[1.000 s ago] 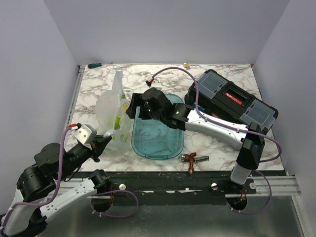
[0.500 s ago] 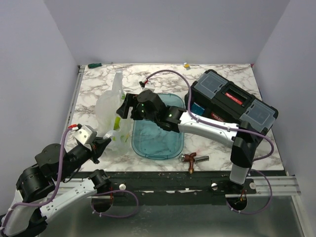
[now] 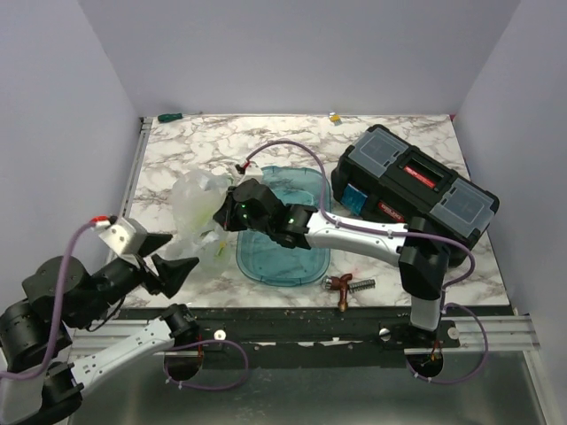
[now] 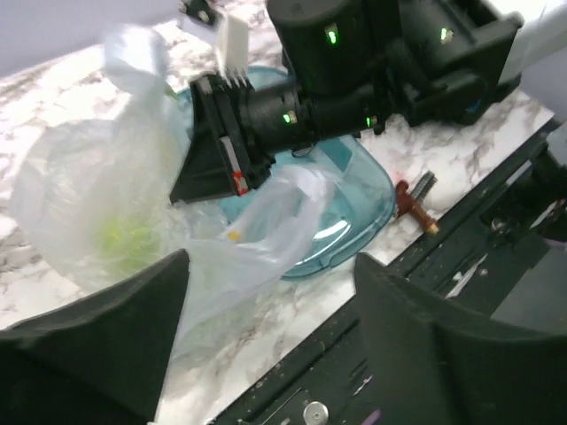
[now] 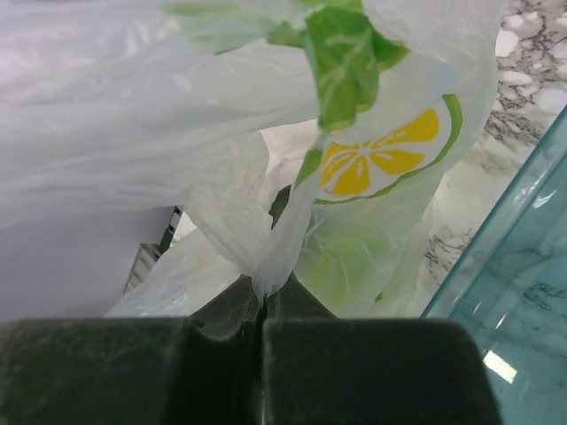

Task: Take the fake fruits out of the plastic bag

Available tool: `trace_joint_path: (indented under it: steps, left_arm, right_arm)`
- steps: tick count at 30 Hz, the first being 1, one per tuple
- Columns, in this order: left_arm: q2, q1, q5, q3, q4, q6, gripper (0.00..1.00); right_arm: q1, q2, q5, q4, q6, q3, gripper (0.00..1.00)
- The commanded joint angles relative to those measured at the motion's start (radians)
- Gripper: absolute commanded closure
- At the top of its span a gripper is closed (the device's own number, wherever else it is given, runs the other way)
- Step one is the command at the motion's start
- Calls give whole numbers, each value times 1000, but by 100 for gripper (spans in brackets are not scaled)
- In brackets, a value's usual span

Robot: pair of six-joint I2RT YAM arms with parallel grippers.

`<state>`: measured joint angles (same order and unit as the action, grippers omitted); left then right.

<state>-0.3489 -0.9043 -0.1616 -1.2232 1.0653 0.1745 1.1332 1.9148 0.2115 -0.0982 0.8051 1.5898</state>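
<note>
The right gripper (image 5: 263, 341) is clenched on a thin fold of the plastic bag (image 5: 133, 106), film pinched flat between its pads. The left gripper (image 4: 272, 261) stands released, fingers wide apart with nothing between them; a loose tail of the bag lies just beyond its tips.

In the top view the plastic bag (image 3: 190, 199) sits slumped on the marble table (image 3: 177, 142) at 9 o'clock of the teal tray (image 3: 283, 261), with the right gripper (image 3: 219, 215) at the bag's 3 o'clock edge and the left gripper (image 3: 184, 250) at its 8 o'clock.

To do this well, I judge the left jaws should take the opposite lip of the mouth, so the two grips spread it instead of stretching a single fold. Any lift should be slow, since such thin film could tear or slip.

The fake fruits (image 4: 124, 237) show only as a yellow-green blur through the film, so count and kind are unclear. In the right wrist view, the printed lemon slice and leaves are hard to separate from real fruit behind them. Where the mouth of the bag lies is not clear.
</note>
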Motion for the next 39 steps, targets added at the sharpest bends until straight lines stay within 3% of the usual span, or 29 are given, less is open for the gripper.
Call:
trace_joint_path:
  steps: [1,6,11,17,22,26,27,36,39]
  left_arm:
    - [-163,5,-76,-257,101,102,16]
    - [-332,5,-286,-451,167,123,11]
    - [-455,21,-418,-365,132,77,12]
    - [-437,223,-249,-101,-44,66,10]
    - [-420,366,-32,12,-107,68,12]
    - [-415,386,6,58,-109,74,16]
    - [-409,386,23,72,-111,75,17]
    - [-409,389,24,176,-123,85,34]
    - [-398,389,-4,191,-133,82,43]
  right_arm:
    - [3,-100,-7,167,-54,-114,99]
    - [3,-141,-6,217,-66,-163,99]
    - [2,-156,-26,243,-62,-180,99]
    - [3,-190,-24,264,-54,-219,99]
    - [3,-208,-23,275,-51,-241,97]
    - [2,-210,-34,258,-46,-239,66]
    - [2,-209,-41,250,-41,-238,63]
    - [18,-250,-63,226,-23,-280,46]
    - [17,-275,-58,237,-17,-313,42]
